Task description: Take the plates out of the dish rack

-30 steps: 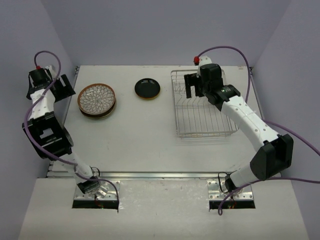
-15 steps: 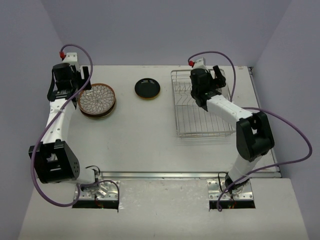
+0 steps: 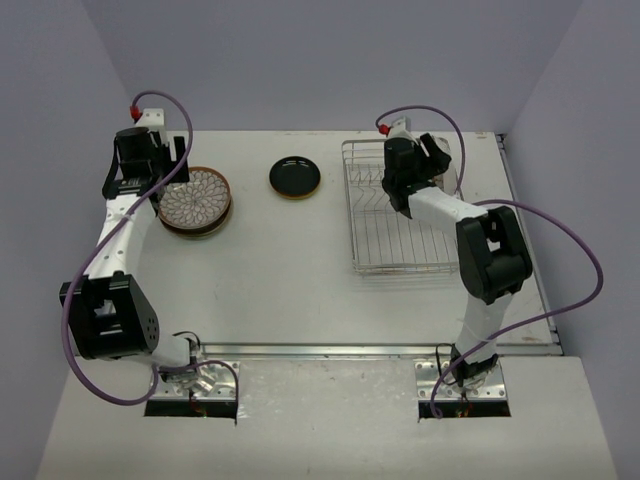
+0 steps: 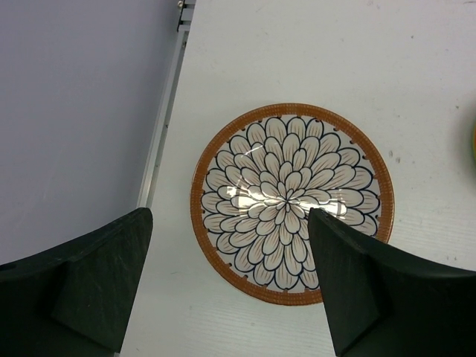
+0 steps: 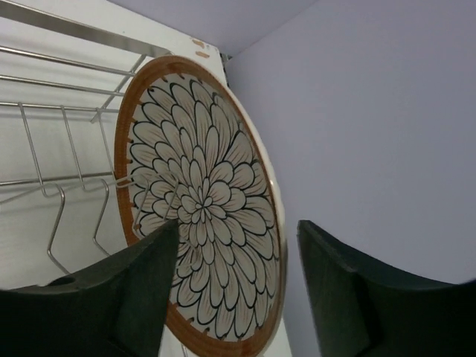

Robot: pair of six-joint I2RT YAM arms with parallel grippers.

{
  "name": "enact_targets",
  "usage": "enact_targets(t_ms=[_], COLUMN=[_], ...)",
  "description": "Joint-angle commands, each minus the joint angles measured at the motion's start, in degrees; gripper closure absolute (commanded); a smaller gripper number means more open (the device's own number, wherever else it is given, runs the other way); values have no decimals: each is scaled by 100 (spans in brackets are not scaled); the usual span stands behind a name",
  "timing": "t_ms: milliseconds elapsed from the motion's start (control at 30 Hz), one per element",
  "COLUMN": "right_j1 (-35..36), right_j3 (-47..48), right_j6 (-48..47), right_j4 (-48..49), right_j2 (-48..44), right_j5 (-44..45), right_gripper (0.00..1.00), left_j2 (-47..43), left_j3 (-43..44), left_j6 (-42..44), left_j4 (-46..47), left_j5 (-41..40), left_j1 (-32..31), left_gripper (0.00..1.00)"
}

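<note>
Since 1 s ago L arm has swung inward: L claw [image 4: 227, 230] has come from the far-left worktop [image 3: 280, 290] edge to above the plate stack [image 3: 193, 203]. R arm [image 3: 490, 260] has folded, its elbow now over the dish rack's [image 3: 395, 245] near R side, R claw [image 5: 238, 227] at the rack's far end.

Hidden/unclear: in top view the rack plate [image 5: 201, 186] is almost fully covered by R claw. Only R wrist view shows it, and there its lower edge is cut off by frame and by one dark finger [image 5: 111, 297], so which slot holds it I cannot tell. Lower plates of the stack show only as a dark edge; number & colours not readable. At R border of L wrist view a thin yellow-green sliver [image 4: 474, 141] is cut off, not identifiable.

Rack plate: upright on edge at rack's far end, cream w/ dark-outlined petal pattern, brown rim. Stack's top plate [image 4: 291, 201] has same pattern, lies flat at far L of worktop. Small black plate [image 3: 295, 177] lies flat btw stack and rack, apart from both.

L claw: jaws wide apart, holds nothing, hovers over the stack. R claw: jaws partly apart, one each side of rack plate's rim; a gap shows beside the rim, so not clamped.
</note>
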Motion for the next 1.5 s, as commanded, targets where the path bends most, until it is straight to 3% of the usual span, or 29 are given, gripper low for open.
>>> enact_targets(t_ms=[0, 267, 400, 600, 733, 1000, 1300, 1467], right_j1=[-33, -88, -88, -97, -79, -62, 267, 571], right_j3=[125, 137, 108, 105, 40, 151, 251, 358], right_j6=[78, -147, -596, -979, -1987, -2773, -5307, -5902], right_j4=[396, 581, 1104, 1590, 2863, 3450, 6223, 6799], right_j2=[-93, -212, -251, -366, -352, -569, -324, -256], right_j5=[238, 227, 292, 336, 376, 245, -247, -479], right_gripper=[48, 93, 100, 100, 100, 100, 100, 100], left_j2=[-13, -95, -152, -259, -285, -294, -302, -315], left_j3=[155, -27, -49, -58, -50, -32, 91, 144], left_j6=[-52, 1, -39, -105, -148, -315, -397, -480], left_j4=[157, 208, 170, 95, 75, 34, -48, -98], left_j5=[29, 34, 159, 365, 427, 748, 884, 1093], left_j1=[-33, -48, -41, -33, -41, -33, -41, -41], left_gripper=[16, 16, 11, 0, 0, 0, 0, 0])
